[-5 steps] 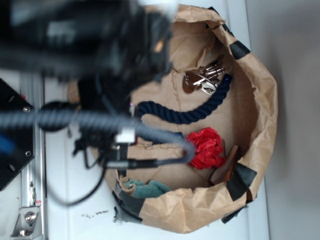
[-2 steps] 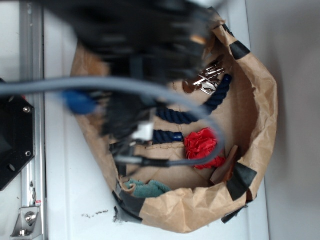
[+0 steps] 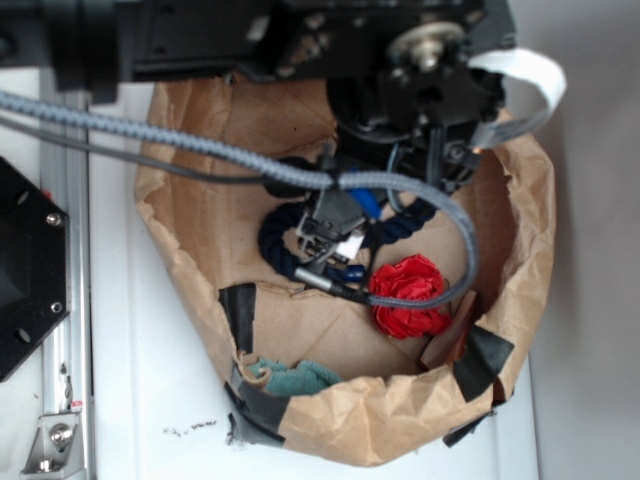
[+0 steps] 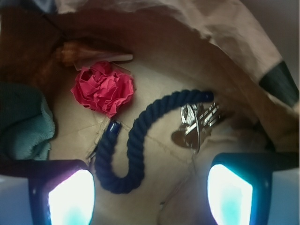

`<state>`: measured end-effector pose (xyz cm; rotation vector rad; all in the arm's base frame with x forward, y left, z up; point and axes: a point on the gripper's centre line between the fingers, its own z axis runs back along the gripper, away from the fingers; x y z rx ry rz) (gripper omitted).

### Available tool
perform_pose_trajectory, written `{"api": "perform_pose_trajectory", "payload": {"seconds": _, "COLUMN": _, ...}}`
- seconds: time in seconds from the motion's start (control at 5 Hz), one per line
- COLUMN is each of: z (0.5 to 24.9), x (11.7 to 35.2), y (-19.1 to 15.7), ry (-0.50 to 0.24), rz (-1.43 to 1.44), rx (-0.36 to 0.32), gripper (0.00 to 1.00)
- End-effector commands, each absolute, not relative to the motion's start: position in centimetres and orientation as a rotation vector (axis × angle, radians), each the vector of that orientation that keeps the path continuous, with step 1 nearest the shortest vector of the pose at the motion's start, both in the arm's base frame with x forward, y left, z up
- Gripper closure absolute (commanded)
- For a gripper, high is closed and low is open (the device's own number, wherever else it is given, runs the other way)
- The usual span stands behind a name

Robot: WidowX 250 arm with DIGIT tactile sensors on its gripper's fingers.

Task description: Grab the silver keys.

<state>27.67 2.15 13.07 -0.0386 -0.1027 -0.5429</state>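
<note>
In the wrist view the silver keys [image 4: 197,123] lie on the brown paper floor of the bag, right of the navy rope [image 4: 136,143], touching its upper end. My gripper [image 4: 150,194] is open and empty, hovering above the bag floor; its two glowing fingertips [image 4: 70,199] frame the rope's bend, with the keys ahead and right of centre. The red fabric flower [image 4: 104,88] lies upper left. In the exterior view the arm hides the keys; the gripper body [image 3: 335,225] hangs over the rope [image 3: 275,235], beside the flower [image 3: 408,293].
The crumpled brown paper bag [image 3: 520,210] walls everything in, with black tape patches [image 3: 485,360]. A teal cloth [image 3: 295,377] lies at the bag's edge, also in the wrist view [image 4: 21,119]. A brown piece [image 3: 445,345] leans by the flower. A grey cable [image 3: 200,150] crosses overhead.
The arm has swung right and down into the bag, now covering the keys in the exterior view. The rope, flower and keys have stayed in place.
</note>
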Motion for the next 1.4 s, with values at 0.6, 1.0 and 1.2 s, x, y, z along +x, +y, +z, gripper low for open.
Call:
{"api": "perform_pose_trajectory", "payload": {"seconds": 0.6, "z": 10.0, "x": 31.6, "y": 4.9, "ry": -0.213, "rz": -0.620, "rx": -0.020, "gripper": 0.00}}
{"api": "perform_pose_trajectory", "payload": {"seconds": 1.0, "z": 9.7, "x": 31.6, "y": 5.7, "ry": -0.240, "rz": -0.608, "rx": 0.058, "gripper": 0.00}}
{"api": "perform_pose_trajectory", "payload": {"seconds": 1.2, "z": 9.7, "x": 31.7, "y": 6.5, "ry": -0.250, "rz": -0.584, "rx": 0.057, "gripper": 0.00}}
